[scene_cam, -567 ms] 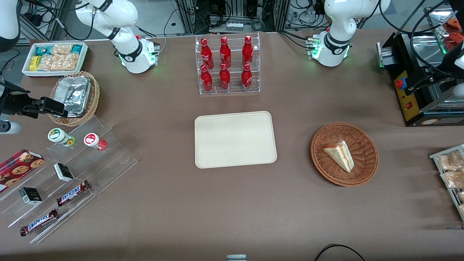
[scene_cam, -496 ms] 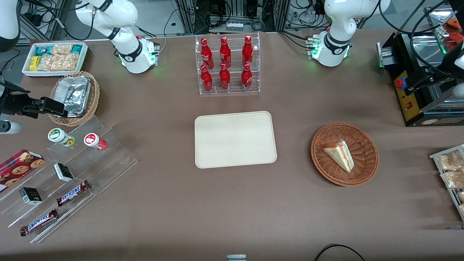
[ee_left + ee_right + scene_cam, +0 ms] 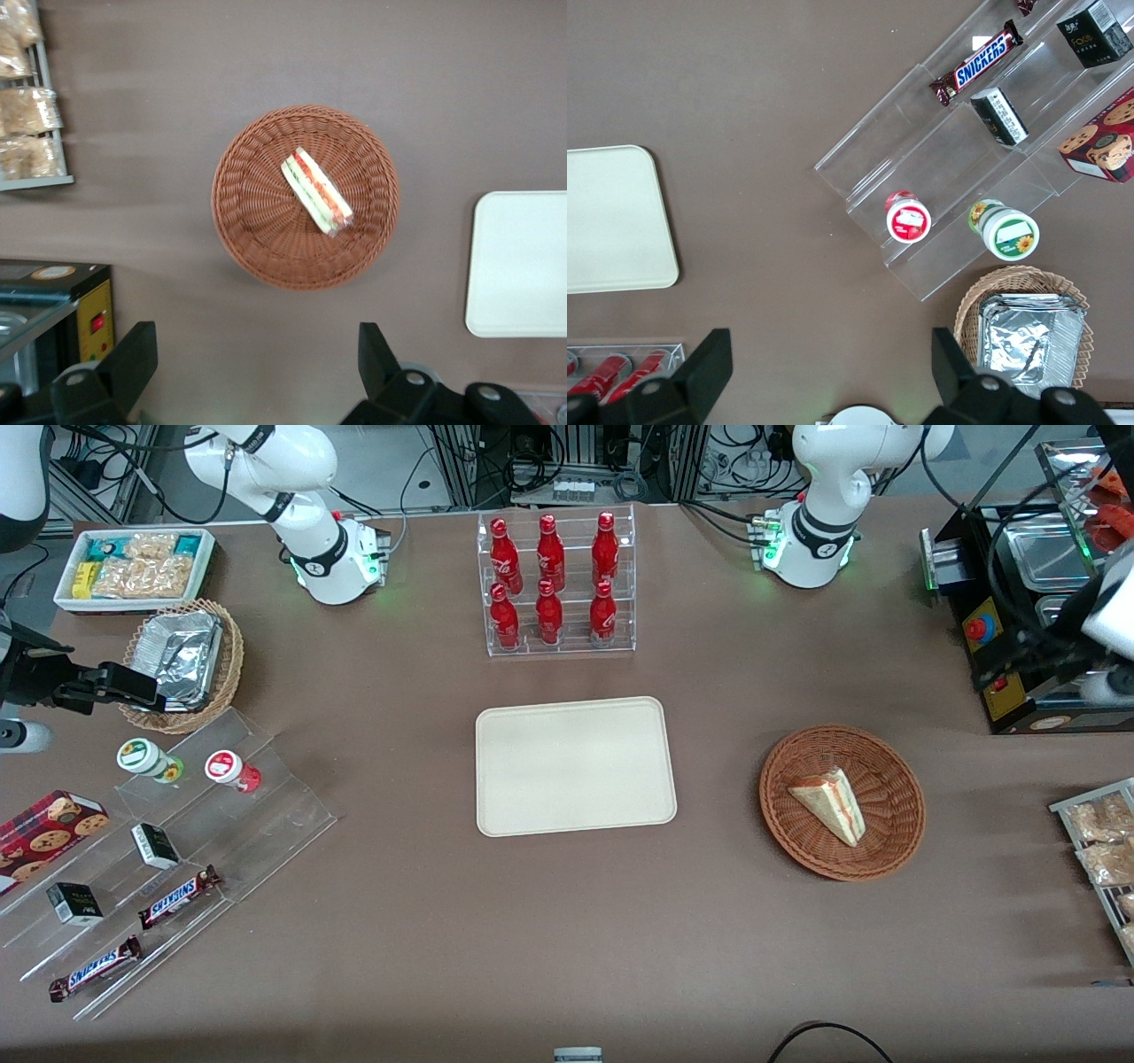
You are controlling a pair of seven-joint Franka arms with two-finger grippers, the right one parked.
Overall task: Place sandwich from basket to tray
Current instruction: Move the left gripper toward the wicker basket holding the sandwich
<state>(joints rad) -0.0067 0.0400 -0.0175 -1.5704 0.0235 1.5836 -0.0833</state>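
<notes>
While sandwich (image 3: 317,190) in basket (image 3: 257,243), end effector (image 3: 257,367) hovers above, open.

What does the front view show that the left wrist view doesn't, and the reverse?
Of the two, only the front view shows the whole rack of red bottles, the Snickers bars and the foil container in its tan basket. Only the left wrist view shows the pincer, open, with nothing between its fingers, and the sandwich's red and green filling. Both show the sandwich lying in the basket, the bare tray beside it, and the packaged snacks.
</notes>
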